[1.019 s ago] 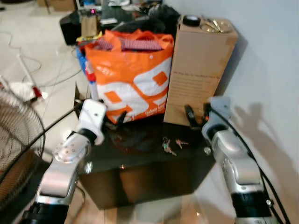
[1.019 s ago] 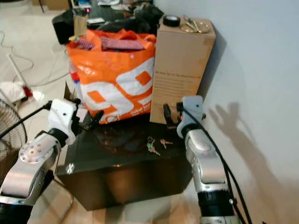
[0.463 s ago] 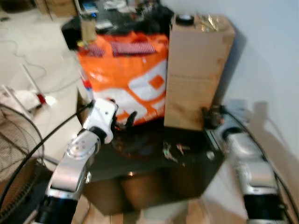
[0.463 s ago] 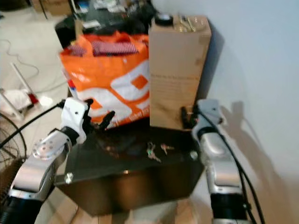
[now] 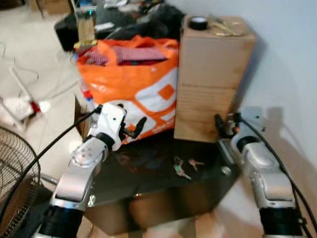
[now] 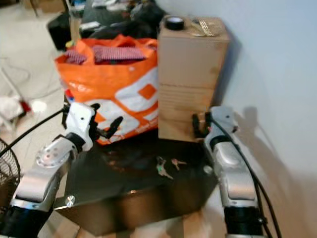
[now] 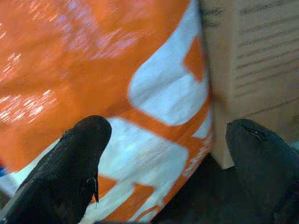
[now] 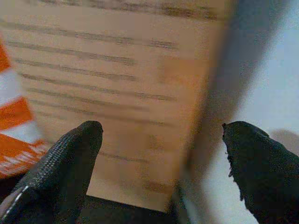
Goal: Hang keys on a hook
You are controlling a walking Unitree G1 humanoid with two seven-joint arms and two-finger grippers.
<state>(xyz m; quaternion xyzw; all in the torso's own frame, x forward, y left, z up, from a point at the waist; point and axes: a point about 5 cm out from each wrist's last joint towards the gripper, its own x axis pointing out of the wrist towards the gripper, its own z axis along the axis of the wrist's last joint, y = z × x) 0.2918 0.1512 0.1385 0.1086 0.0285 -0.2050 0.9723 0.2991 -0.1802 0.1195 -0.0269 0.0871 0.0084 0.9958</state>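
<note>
Left eye view: the keys (image 5: 181, 166) lie loose on the dark glossy table (image 5: 148, 173), toward its front right part, with nothing holding them. They form a small splayed bunch — one key with a greenish head pointing toward the front edge, another reaching to the right — so no single long axis stands out clearly.

The right gripper (image 5: 224, 125) hovers well above the table in front of the cardboard box (image 5: 213, 74), to the right of the keys. Its fingers (image 8: 65, 163) stand wide apart and empty, pointing at the box face and the pale wall (image 8: 261, 70). The left gripper (image 5: 131, 128) is in the air in front of the orange bag (image 5: 133, 84); its fingers (image 7: 70, 163) are likewise spread wide and hold nothing, aimed at the bag's orange-and-white side.

The keys lie between the two arms, below both sets of fingertips. The right gripper looks the nearer — it would need to come down, swing left and tip downward to get its fingers over the bunch. The flat keys on a hard, shiny top will likely be awkward to pinch. No hook can be made out, so the hanging place is unknown.
</note>
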